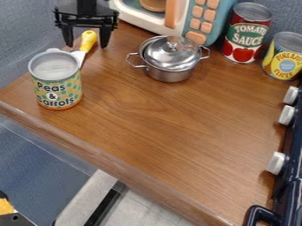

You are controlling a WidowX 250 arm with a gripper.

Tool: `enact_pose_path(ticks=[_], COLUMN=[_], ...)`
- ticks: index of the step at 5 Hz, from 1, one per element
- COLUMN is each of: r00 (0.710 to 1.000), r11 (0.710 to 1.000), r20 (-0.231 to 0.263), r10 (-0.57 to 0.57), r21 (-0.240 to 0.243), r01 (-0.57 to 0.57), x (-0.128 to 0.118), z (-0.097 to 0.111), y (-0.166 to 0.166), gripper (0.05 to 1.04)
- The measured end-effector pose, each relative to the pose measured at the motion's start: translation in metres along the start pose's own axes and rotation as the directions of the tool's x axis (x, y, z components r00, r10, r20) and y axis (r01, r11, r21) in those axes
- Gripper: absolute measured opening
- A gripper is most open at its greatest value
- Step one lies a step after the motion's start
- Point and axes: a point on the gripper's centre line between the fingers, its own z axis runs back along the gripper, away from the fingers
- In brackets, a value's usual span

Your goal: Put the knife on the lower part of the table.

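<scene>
At the upper left, the black gripper (87,37) hangs with its two fingers apart, one on each side of the knife's yellow handle. The knife (88,40) lies at the back left of the wooden table (171,132), its handle pointing up and away and its white blade running down toward the peas and carrots can. Part of the blade is hidden behind that can. I cannot tell whether the fingers touch the handle.
The peas and carrots can (56,84) stands just in front of the knife. A lidded metal pot (170,59) is right of it, with a toy microwave (203,20) behind. Tomato (245,35) and pineapple (285,57) cans stand back right; stove knobs (277,163) line the right edge.
</scene>
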Motion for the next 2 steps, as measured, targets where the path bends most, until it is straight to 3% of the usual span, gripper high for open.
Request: enact_pose_path(ticks=[1, 2], r00=[1.0, 1.0], r11=[1.0, 0.999], r20=[0.012, 0.013], r10=[-0.017, -0.019], r21=[-0.024, -0.036], r01=[0.017, 0.02], x=[0.0054, 0.004], z=[-0.0061, -0.0061], y=[-0.008, -0.0128], gripper=[0.944, 0.649])
